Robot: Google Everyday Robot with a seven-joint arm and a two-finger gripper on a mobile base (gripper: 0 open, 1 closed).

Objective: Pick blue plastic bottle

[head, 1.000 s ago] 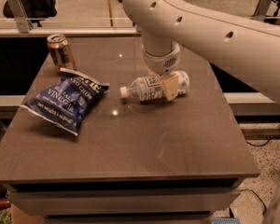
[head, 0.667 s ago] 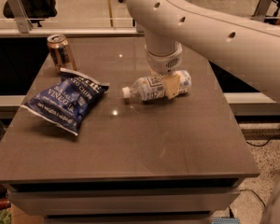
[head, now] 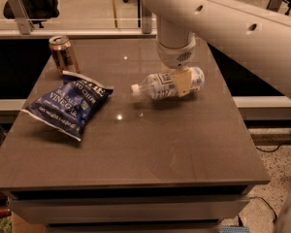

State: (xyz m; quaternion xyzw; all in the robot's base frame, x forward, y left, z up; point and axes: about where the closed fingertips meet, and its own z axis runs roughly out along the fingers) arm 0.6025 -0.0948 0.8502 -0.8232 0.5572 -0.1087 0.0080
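The blue plastic bottle [head: 157, 86] is clear with a white cap and a pale label. It lies on its side, cap pointing left, at the middle right of the brown table [head: 136, 149]. My gripper [head: 181, 85] comes straight down from the white arm [head: 223, 18] over the bottle's right half. A tan finger [head: 183, 81] crosses the front of the bottle and the jaws are closed around it. The bottle looks slightly off the tabletop.
A blue chip bag [head: 68, 103] lies at the left of the table. A metal can [head: 63, 54] stands at the far left corner. A glass rail and office chairs stand behind the table. The floor drops off at the right edge.
The bottle and my gripper have shifted together a little up and to the right. The chip bag and can have not moved.
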